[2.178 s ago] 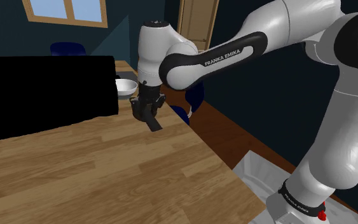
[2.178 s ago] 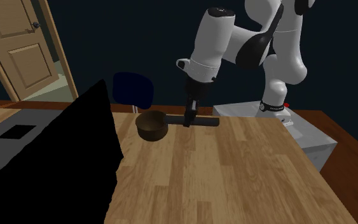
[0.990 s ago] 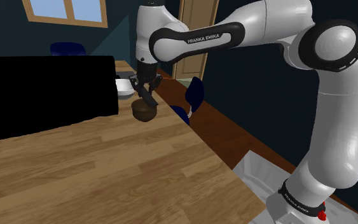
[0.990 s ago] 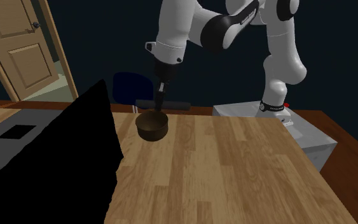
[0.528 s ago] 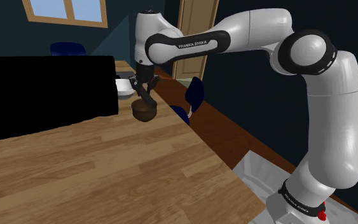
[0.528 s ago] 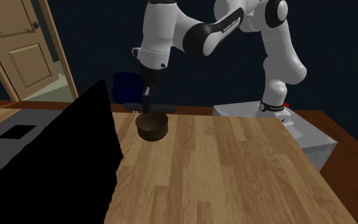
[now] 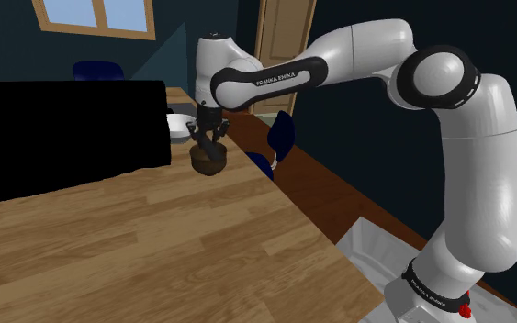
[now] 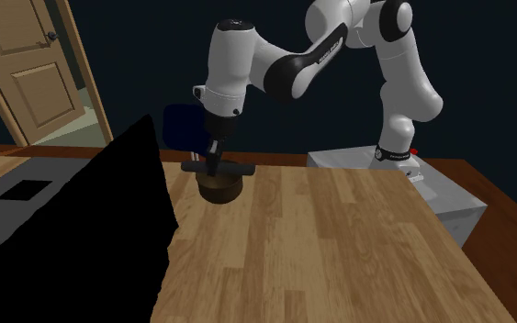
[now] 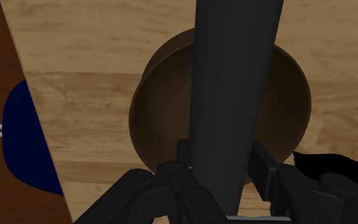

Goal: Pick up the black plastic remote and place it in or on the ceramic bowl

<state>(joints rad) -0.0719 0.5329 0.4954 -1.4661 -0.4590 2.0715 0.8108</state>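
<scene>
Home dining room, panelled wooden door (image 8: 28, 78), window (image 7: 95, 11), wooden table (image 7: 155, 248), blue chair (image 8: 181, 124), dark blue wall (image 7: 348, 147)

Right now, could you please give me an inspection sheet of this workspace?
Surface: wooden table, light planks.
Job's things: black remote held level just over the brown bowl; whether they touch, cannot tell.
Clutter: white bowl beyond the brown bowl.
Gripper: jaws shut on the remote near its middle.
Cables: nothing seen.
Surroundings: blue chair beside the table's edge, wooden door, window, black area covering part of the table.
</scene>
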